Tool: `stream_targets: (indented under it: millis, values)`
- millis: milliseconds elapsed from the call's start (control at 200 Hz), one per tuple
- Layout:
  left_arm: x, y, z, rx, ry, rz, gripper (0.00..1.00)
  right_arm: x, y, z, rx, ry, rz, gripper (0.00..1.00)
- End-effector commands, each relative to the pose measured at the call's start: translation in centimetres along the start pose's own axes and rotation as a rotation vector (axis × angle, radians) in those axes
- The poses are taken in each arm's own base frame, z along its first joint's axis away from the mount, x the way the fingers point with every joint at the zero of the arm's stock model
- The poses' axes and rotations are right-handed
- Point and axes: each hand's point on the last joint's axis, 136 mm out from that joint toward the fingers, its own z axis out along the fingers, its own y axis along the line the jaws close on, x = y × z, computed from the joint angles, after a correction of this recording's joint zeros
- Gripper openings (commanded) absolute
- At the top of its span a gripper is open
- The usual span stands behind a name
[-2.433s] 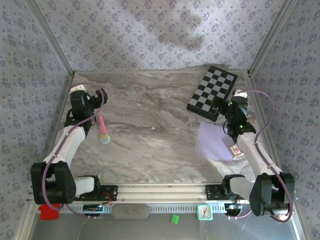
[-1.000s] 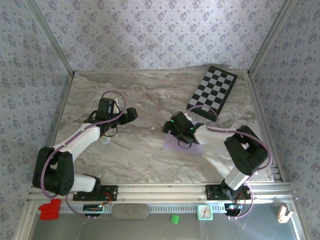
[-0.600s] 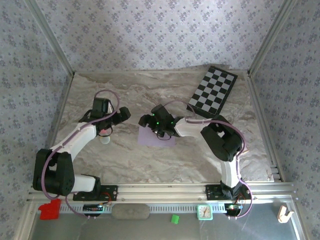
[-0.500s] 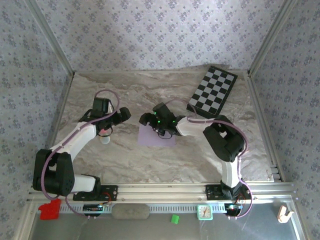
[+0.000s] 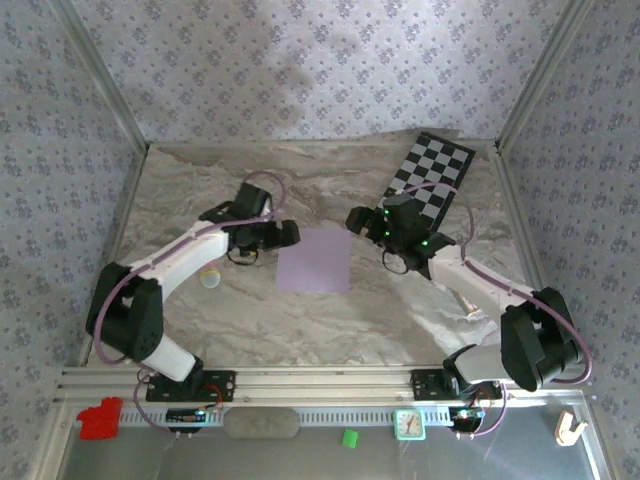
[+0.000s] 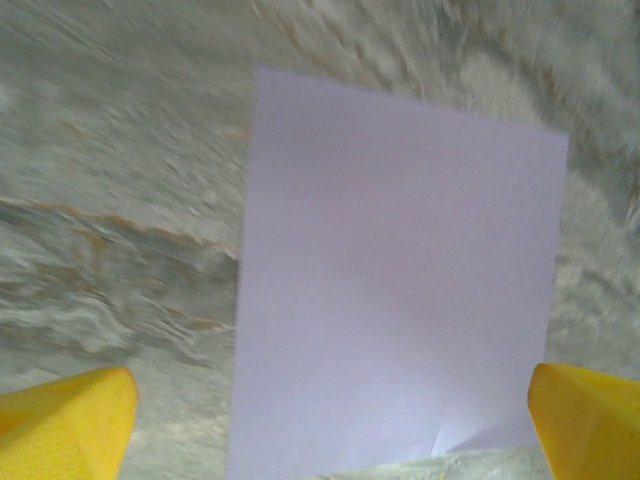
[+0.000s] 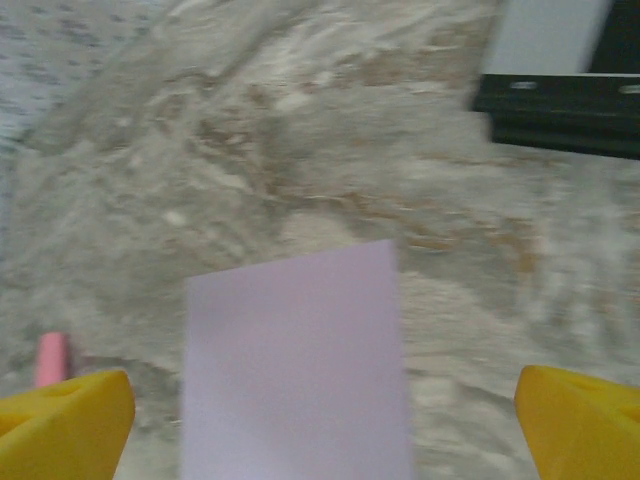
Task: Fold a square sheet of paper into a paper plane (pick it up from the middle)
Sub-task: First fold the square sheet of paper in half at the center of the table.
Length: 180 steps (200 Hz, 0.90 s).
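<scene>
The square sheet of paper (image 5: 314, 259), pale lilac, lies flat and unfolded on the marble-patterned table (image 5: 300, 320) near its middle. My left gripper (image 5: 283, 236) hovers at the sheet's upper left edge, open; in the left wrist view its yellow fingertips (image 6: 62, 425) stand wide at the bottom corners, with the sheet (image 6: 400, 290) between and beyond them. My right gripper (image 5: 357, 220) is off the sheet's upper right corner, open; its wrist view shows the sheet (image 7: 295, 370) ahead between wide yellow fingertips (image 7: 585, 422). Neither gripper holds anything. The paper plane is not yet folded.
A black-and-white chequered board (image 5: 432, 180) lies at the back right, its dark edge (image 7: 560, 100) in the right wrist view. A pink stick (image 5: 209, 277) lies under the left arm. A small clock (image 5: 409, 424) and a green cube (image 5: 349, 437) sit by the near rail.
The right gripper, which was over the sheet after sliding it leftward, has drawn back to the right off it. The left arm has swung right to the sheet's left edge.
</scene>
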Motion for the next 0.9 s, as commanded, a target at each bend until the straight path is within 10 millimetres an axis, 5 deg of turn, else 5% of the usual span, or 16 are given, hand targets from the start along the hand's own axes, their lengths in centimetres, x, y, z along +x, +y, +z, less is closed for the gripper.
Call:
stream_targets:
  millis: [0, 155, 335, 645, 895]
  values:
    - [1.4, -1.4, 0.9, -0.080, 0.054, 0.040, 1.00, 0.7, -3.9, -0.6, 0.119, 0.025, -0.053, 1.00]
    - [2.7, -3.9, 4.0, -0.142, 0.122, 0.099, 0.99, 0.4, -5.1, -0.4, 0.124, 0.027, -0.021, 1.00]
    - [4.1, -4.4, 6.4, -0.252, 0.220, 0.202, 0.99, 0.5, -5.6, 0.0, 0.120, 0.040, 0.001, 1.00]
    - [7.6, -2.6, 8.1, -0.328, 0.358, 0.278, 0.98, 0.7, -6.0, 0.3, 0.116, 0.049, 0.018, 1.00]
    - [11.9, 0.8, 6.5, -0.371, 0.471, 0.284, 0.96, 0.8, -6.3, 0.3, 0.123, 0.051, 0.030, 1.00]
